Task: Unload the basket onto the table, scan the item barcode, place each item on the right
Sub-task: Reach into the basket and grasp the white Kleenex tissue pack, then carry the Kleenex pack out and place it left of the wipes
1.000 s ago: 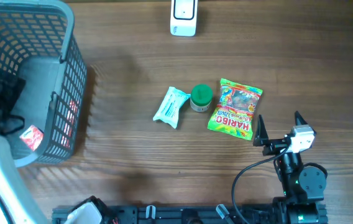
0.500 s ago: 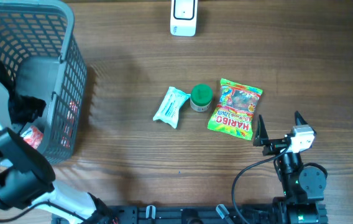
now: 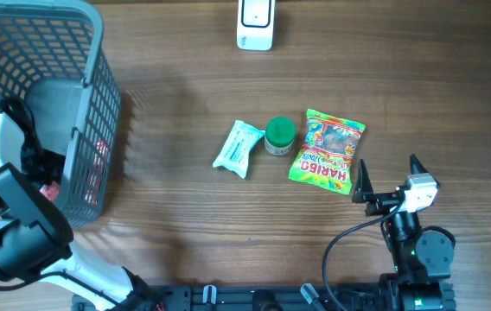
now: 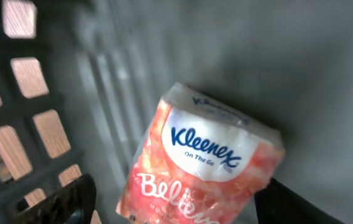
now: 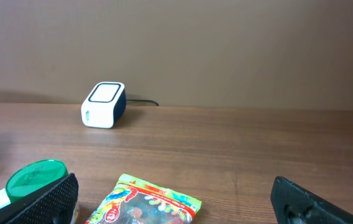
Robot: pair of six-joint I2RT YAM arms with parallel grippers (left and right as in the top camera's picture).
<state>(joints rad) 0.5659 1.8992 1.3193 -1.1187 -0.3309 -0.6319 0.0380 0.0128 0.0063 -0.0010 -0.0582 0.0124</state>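
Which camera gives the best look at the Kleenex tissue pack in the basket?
The left wrist view: the Kleenex pack fills the frame, logo readable. Overhead shows only a red sliver of it inside the basket; the right wrist view misses it entirely.

Left arm (image 3: 8, 216): enters at the lower left of the overhead view, white link angled up, black wrist pitched steeply downward. Left claw (image 4: 179, 186): jaws apart, both fingers (image 4: 71, 202) dark at the bottom corners of the wrist view.

Right arm (image 3: 418, 246): folded over its base, low above the worktop. Right claw (image 3: 388, 164): level, jaws spread wide, nothing between them.
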